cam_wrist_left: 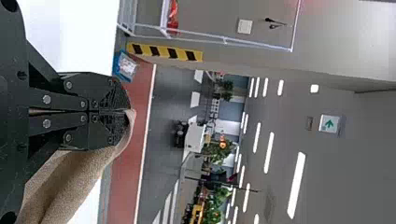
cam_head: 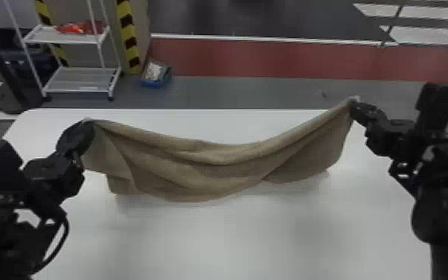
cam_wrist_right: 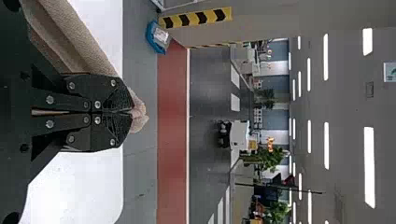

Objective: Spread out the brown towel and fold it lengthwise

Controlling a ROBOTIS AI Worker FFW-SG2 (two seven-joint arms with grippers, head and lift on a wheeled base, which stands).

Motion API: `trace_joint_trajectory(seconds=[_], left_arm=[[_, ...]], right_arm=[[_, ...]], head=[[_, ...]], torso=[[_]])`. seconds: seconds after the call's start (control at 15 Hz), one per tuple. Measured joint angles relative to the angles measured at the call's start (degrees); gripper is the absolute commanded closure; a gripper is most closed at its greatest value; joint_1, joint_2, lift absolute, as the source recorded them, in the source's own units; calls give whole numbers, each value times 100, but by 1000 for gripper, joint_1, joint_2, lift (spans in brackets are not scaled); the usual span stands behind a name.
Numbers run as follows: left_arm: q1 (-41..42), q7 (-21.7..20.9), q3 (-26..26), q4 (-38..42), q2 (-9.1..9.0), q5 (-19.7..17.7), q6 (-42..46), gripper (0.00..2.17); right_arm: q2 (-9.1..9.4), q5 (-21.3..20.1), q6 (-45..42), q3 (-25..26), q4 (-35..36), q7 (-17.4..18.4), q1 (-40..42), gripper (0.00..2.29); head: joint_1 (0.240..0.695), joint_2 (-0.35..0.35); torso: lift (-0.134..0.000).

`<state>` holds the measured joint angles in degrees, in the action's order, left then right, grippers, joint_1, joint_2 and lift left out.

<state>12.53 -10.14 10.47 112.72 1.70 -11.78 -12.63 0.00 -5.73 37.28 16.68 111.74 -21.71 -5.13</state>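
Brown cloth towel (cam_head: 212,175) pinched in black two-fingered left gripper (cam_wrist_left: 127,111) and matching right gripper (cam_wrist_right: 130,111); sag best eased out before level lowering.

A workshop-like hall — striped pillar (cam_head: 127,33), red floor lane (cam_head: 271,59), wire rack (cam_head: 80,79), ceiling strip lights (cam_wrist_right: 369,168), green arrow sign (cam_wrist_left: 329,123).

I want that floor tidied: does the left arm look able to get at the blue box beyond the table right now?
Probably not: its fingers are shut on a corner of the towel, and the box sits on the floor past the far edge of the table.
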Motion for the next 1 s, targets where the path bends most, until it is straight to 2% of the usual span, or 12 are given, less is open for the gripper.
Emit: trace_joint_trajectory(seconds=[0.2, 0.27, 0.4, 0.47, 0.53, 0.73, 1.0], left_arm=[[-429, -182, 346, -207, 30, -374, -93, 1976], [-346, -259, 505, -97, 34, -554, -220, 1976], [83, -412, 807, 263, 38, -853, -879, 1976], [361, -531, 900, 391, 38, -902, -1260, 1976], [578, -573, 917, 426, 37, -854, -1451, 1976], [969, -560, 751, 334, -5, -350, -1576, 1976], [1247, -285, 770, 745, -50, -279, -1564, 1976]], right_arm=[[0, -29, -424, 35, -325, -15, -362, 1649], [0, -23, -664, 113, -333, -71, -305, 1649], [0, 163, -1008, 375, -295, -343, 109, 1649], [-7, 326, -1217, 513, -288, -558, 478, 1649], [-20, 401, -1564, 568, -317, -662, 850, 1649], [-103, 356, -2923, 399, -652, -759, 1918, 1646], [-120, 374, -3247, 462, -378, -807, 2809, 1646]], head=[[603, -20], [600, -17], [630, -15], [666, -19], [695, -27], [695, -21], [695, -8]], torso=[[-124], [-124], [-124], [-124], [-124], [-124], [-124]])
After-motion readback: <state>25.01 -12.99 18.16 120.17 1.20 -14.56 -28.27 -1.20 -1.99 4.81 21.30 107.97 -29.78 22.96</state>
